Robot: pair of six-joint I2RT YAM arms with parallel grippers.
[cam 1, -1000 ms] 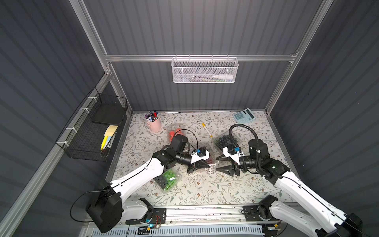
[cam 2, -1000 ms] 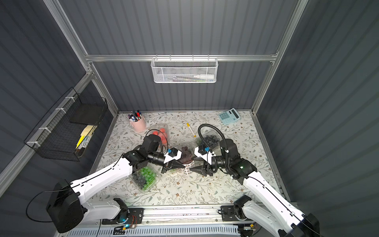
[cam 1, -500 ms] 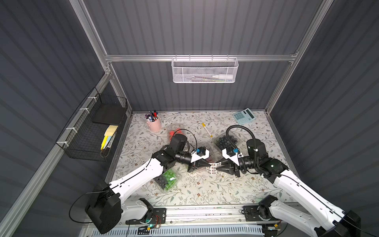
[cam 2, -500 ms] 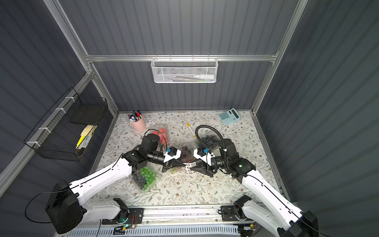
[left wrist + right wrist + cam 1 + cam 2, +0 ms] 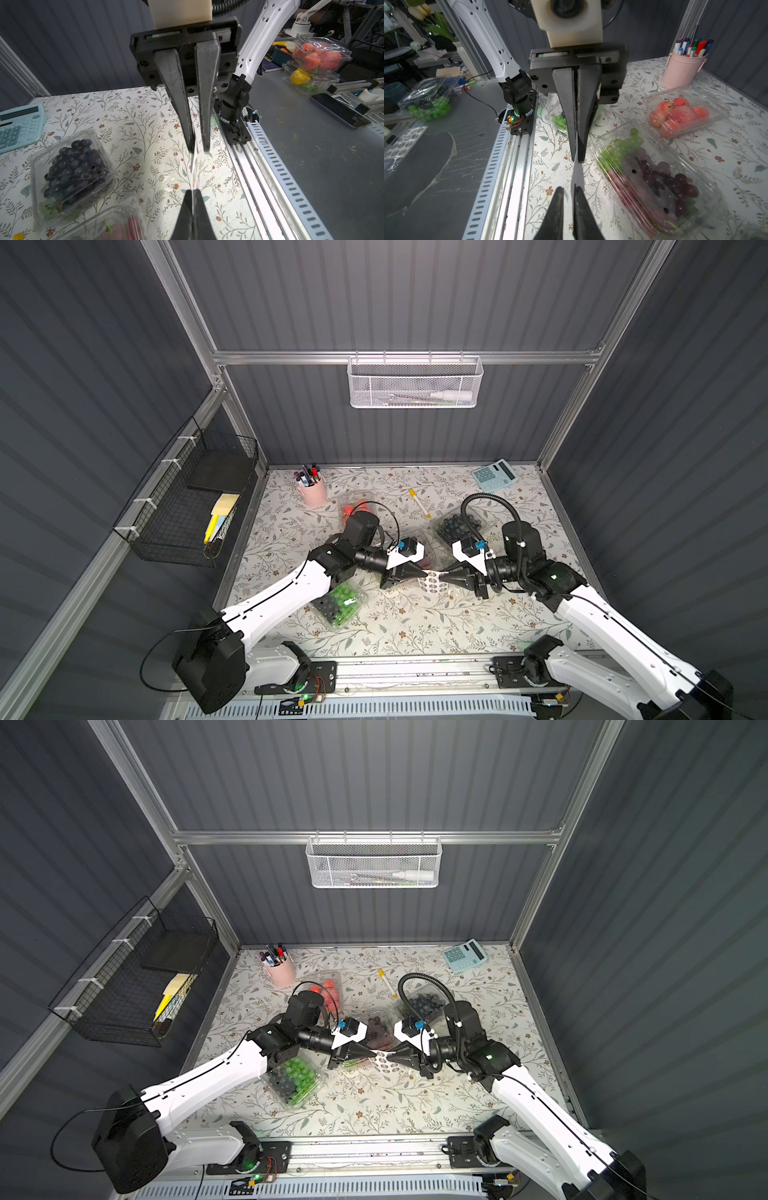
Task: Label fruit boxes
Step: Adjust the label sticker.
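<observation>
Since a second ago: the right hand point(image 5: 441, 576) has come in toward the left hand point(image 5: 422, 571), and its jaws have gone from wide to narrow.
Left hand: clamped tight on one end of the sticker sheet point(image 5: 431, 576).
Right hand: jaws almost together, pinching the sheet's other end between the tips.
Sticker sheet: stretched between the two hands above the desk point(image 5: 415, 630); both wrist views show it edge-on.
Red-and-green grape box point(image 5: 376, 1029): just behind the left hand and partly hidden by it in both top views. The right wrist view shows green grapes at one end and dark red ones at the other.
Blueberry box point(image 5: 455, 526): behind the right hand, lid closed, full of dark berries.
Round-fruit box point(image 5: 353, 506): farther back, partly covered by the left arm, with red fruit inside.
Green-and-black grape box point(image 5: 338, 605): by the left forearm toward the front edge, one corner under the arm.
Pink cup point(image 5: 312, 491): back left corner, holding upright markers.
Calculator point(image 5: 494, 475): back right corner.
White mesh basket point(image 5: 413, 381): hung on the rear rail, with a white tube lying in it.
Black wire basket point(image 5: 187, 497): on the left wall, holding yellow notes.
</observation>
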